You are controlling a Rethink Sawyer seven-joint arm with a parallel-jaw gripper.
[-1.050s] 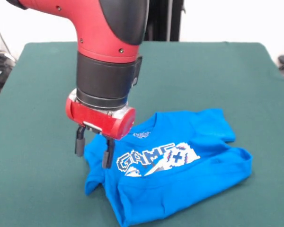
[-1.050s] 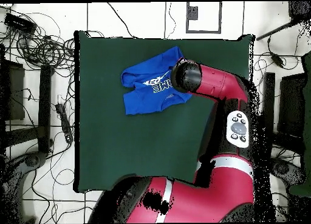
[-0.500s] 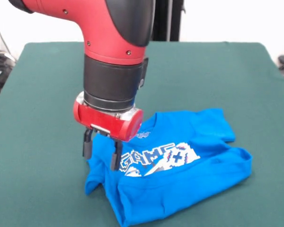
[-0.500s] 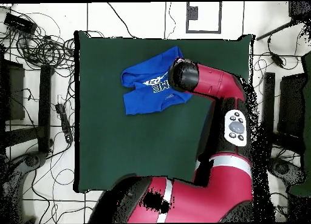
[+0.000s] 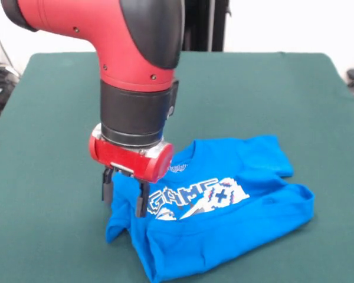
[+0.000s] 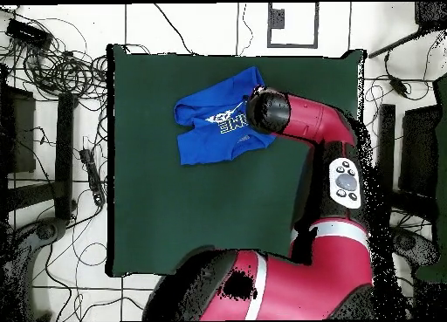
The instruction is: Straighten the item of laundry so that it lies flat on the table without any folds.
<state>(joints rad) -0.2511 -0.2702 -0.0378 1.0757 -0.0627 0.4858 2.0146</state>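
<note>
The red and black arm (image 5: 135, 76) points straight down; its gripper (image 5: 124, 199) hangs low, fingers (image 5: 141, 200) parted.

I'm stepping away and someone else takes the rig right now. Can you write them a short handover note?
Gripper: open, fingers just above the T-shirt's sleeve edge, not yet down around the cloth or closed on it.
T-shirt: print side up on the green table, crumpled, lower part folded and bunched.
Done: gripper positioned above the edge.
Left: grip the cloth, pull it out, flatten every fold.
</note>
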